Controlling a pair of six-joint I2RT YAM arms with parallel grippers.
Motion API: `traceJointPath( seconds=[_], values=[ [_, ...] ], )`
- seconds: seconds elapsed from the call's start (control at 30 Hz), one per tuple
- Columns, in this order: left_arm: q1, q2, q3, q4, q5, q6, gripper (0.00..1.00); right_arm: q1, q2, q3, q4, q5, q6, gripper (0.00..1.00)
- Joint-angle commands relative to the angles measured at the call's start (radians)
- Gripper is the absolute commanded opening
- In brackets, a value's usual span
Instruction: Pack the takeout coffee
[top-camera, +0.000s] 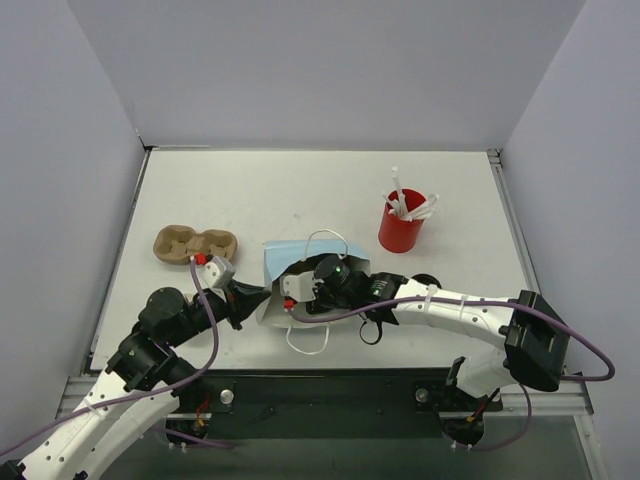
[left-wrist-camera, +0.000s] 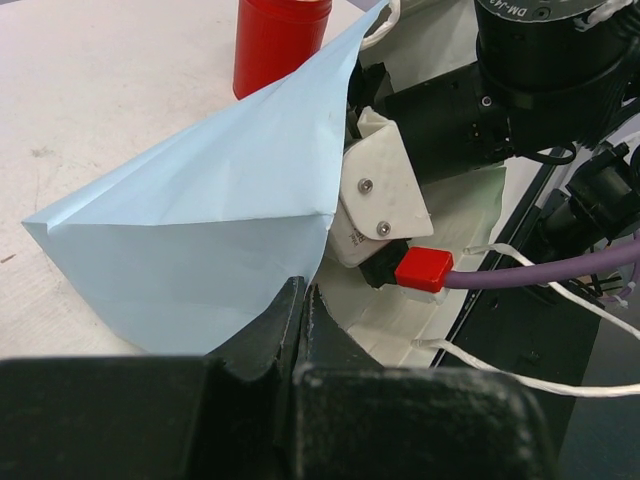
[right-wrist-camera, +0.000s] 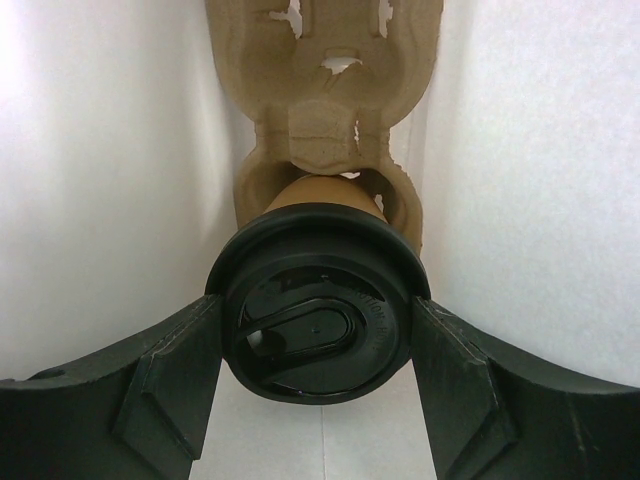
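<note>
right claw (right-wrist-camera: 315, 322): was way inside the bag (top-camera: 285, 255), jaws spread wide with both fingers (right-wrist-camera: 175, 375) pressed against the lid's rim, so it had hold of the coffee

coffee (right-wrist-camera: 315, 300): sat right between the right claw's fingers, black lid (right-wrist-camera: 312, 335) facing back at the wrist, tan body pointing away from it

tray (right-wrist-camera: 325, 130): pulp one, just past the right claw's tips, deeper in the bag; the coffee's body looked tucked into its near pocket, with the tray's edges curling round it

bag walls: white inside, close on both sides of the right claw

left claw (left-wrist-camera: 303, 300): clamped all the way shut, pinching the bag's blue edge between its tips, just beside the right claw's wrist at the bag mouth

bag handles: white loops, one sticking out in the air from the bag's rim near both claws

second tray (top-camera: 195, 245): on the table near the left claw, on the side away from the bag, not touching it

red cup (top-camera: 400, 232): upright with white straws (top-camera: 412, 205) in it, well apart from both claws, off past the bag
</note>
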Motion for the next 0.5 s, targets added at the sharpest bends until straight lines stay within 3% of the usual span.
traceJointPath(
  seconds=[0.0, 0.47],
  values=[
    [0.0, 0.012, 0.004, 0.017, -0.004, -0.03, 0.0, -0.011, -0.032, -0.014, 0.003, 0.037, 0.016, 0.56],
    [0.002, 0.071, 0.027, 0.028, -0.024, -0.15, 0.0, -0.04, -0.035, -0.074, 0.061, -0.018, -0.01, 0.61]
  ],
)
